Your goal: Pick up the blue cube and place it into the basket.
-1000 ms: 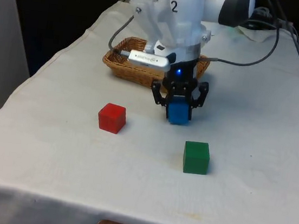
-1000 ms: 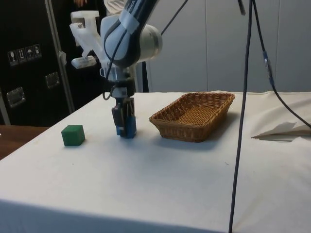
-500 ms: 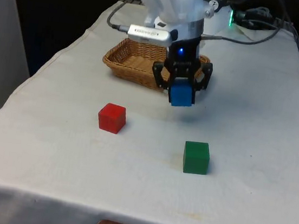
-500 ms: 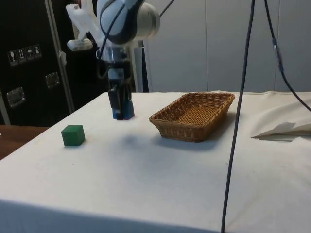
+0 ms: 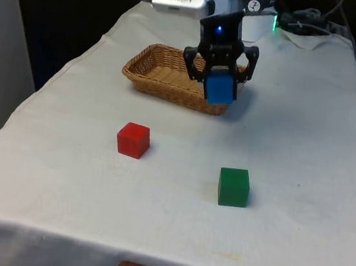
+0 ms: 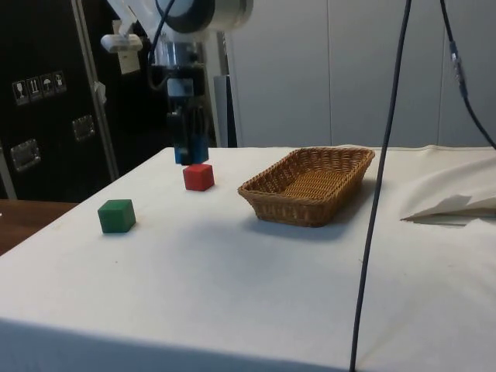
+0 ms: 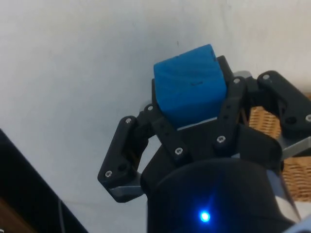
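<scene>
The blue cube (image 5: 220,87) hangs well above the table, with my gripper (image 5: 219,80) shut on it. In the front view it overlaps the near right corner of the wicker basket (image 5: 165,74). From the side, the gripper (image 6: 188,147) holds the blue cube (image 6: 193,151) high over the cloth, some way short of the basket (image 6: 310,184). Close up, the blue cube (image 7: 190,83) sits clamped between the black fingers (image 7: 160,127), with white cloth beneath and a corner of the basket (image 7: 267,122) beside it.
A red cube (image 5: 133,140) lies on the cloth at the front view's left of the gripper, also seen as the red cube (image 6: 198,177). A green cube (image 5: 233,186) rests nearer the table's front edge, the green cube (image 6: 117,215). Cables hang at the side.
The gripper has risen with the blue cube from the cloth, almost straight up and hardly any nearer the basket. The red and green cubes have stayed put.
</scene>
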Controlling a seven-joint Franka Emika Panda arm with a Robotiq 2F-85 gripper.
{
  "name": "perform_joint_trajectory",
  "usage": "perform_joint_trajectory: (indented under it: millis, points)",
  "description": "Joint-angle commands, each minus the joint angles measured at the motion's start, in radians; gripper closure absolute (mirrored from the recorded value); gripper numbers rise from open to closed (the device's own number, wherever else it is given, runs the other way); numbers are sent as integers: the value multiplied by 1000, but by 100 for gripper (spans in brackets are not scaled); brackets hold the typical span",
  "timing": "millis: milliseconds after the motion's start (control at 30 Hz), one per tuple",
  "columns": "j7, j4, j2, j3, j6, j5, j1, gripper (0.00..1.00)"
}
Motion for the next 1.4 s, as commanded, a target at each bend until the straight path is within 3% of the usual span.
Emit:
perform_joint_trajectory:
  millis: [0,400,433,500,733,1000,1300,1333,1367]
  points:
    - [9,-1,-11,-6,-15,-11,3,99]
    - [0,-47,-109,-17,-75,-15,0,99]
    - [-2,-33,-96,-14,-78,-7,-1,99]
    - [-6,-76,-136,-20,-73,-14,-3,99]
    - [-22,-119,-169,-28,-74,-7,-5,99]
    - [-58,-234,-252,-55,-45,-13,-6,99]
    - [-78,-328,-323,-76,-29,-22,-7,99]
    - [-82,-308,-307,-73,-46,-9,-7,99]
    - [-80,-340,-331,-78,-27,-24,-7,99]
